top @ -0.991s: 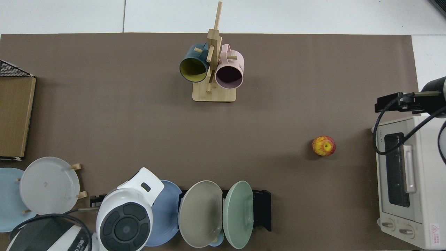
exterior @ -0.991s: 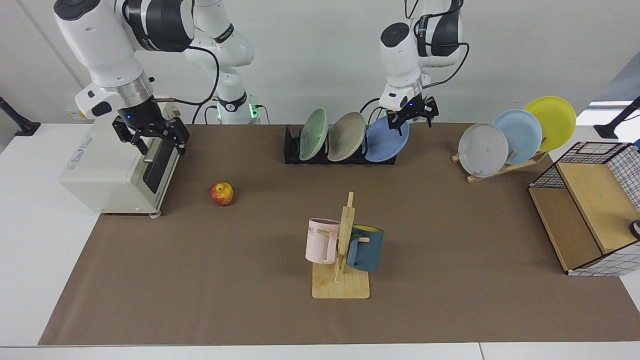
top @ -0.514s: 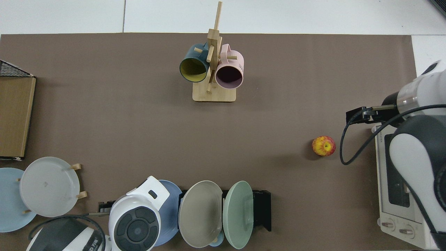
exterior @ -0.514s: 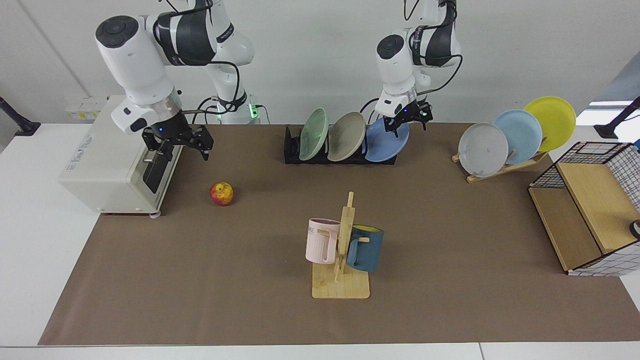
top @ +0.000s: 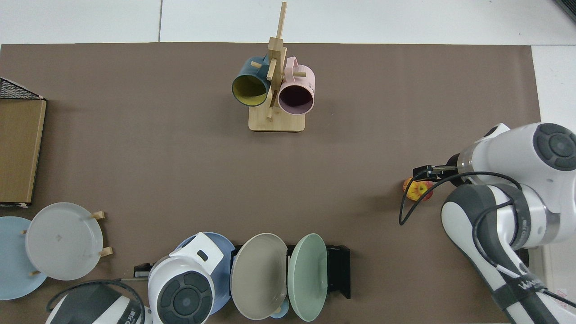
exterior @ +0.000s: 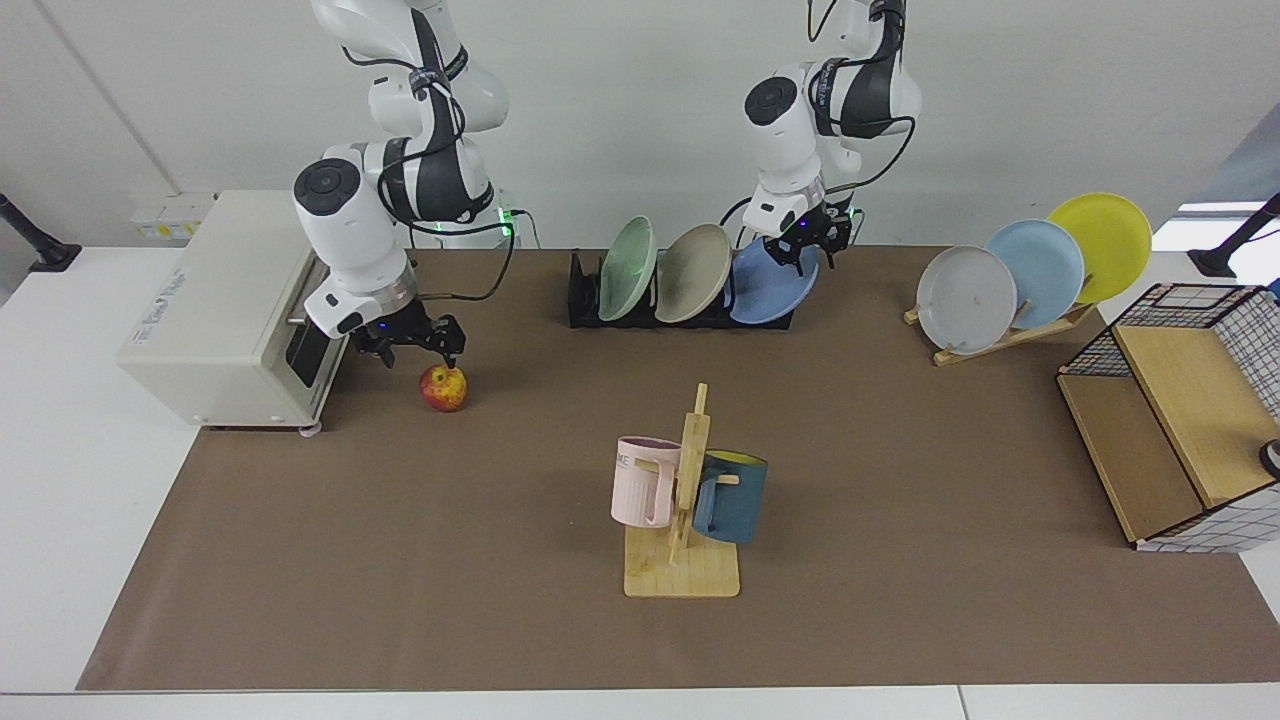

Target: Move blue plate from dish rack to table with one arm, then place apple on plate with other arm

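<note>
Grippers point(exterior: 412, 345) point(exterior: 806, 243) — apple point(exterior: 444, 388), blue plate point(exterior: 772, 288) rim

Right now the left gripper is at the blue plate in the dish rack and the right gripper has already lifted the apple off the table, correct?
Not quite. The apple is not lifted: the facing view shows it resting on the table, with the right gripper just above it. The left gripper is at the blue plate in the dish rack, as you said.

Right claw point(exterior: 412, 347) hangs low; left claw point(exterior: 808, 243) reaches down.
</note>
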